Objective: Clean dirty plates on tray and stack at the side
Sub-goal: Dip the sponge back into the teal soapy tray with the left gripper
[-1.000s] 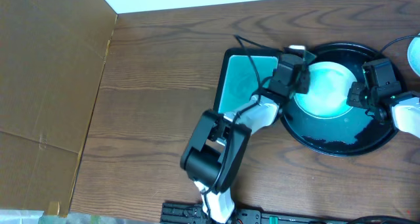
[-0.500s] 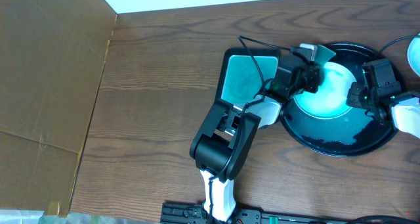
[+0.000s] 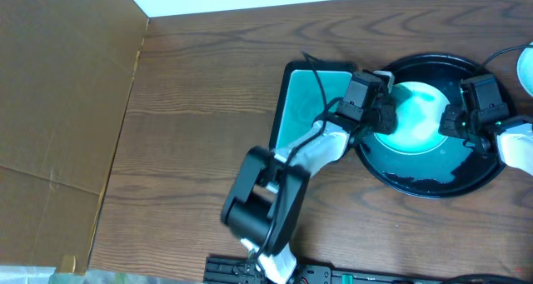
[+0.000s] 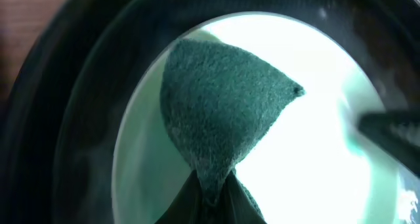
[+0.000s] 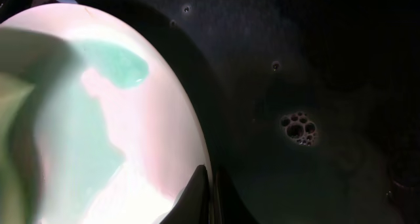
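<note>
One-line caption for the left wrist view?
Left jaws pinch a green sponge over the pale mint plate in the black tray.

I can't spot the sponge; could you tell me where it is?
In the left wrist view, the green sponge is pinched in the left gripper, over the pale plate in the black tray.

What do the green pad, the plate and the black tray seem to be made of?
The pad looks like a scouring sponge or felt: dark green, fuzzy, fibrous. The plate may be glazed ceramic or melamine, I cannot tell which: smooth, pale, shiny. The tray is probably plastic or coated metal: glossy black, wet, with bubbles on it.
</note>
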Robot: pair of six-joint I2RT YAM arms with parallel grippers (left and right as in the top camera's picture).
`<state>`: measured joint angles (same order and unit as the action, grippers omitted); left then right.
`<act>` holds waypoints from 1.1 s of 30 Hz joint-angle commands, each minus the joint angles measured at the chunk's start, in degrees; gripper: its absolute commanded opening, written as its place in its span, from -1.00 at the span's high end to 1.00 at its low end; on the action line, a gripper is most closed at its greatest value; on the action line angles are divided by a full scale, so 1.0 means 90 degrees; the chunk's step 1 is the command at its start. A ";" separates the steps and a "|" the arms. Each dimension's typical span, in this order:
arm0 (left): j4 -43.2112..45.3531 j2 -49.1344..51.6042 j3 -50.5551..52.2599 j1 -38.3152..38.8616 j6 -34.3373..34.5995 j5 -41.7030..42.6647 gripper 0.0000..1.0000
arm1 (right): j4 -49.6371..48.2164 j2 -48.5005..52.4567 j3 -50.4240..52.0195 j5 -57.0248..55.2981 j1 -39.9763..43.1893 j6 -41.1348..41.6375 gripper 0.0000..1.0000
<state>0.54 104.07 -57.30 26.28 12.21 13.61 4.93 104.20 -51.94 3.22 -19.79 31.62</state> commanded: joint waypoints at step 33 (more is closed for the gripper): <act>-0.0610 -0.0240 0.0049 -0.2295 0.0228 -0.1095 0.17 | -0.0318 -0.2045 0.0104 -0.3701 -0.1052 -0.4328 0.97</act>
<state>-5.28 102.56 -56.75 6.04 13.96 4.27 2.07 87.53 -50.92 -15.11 -25.98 4.95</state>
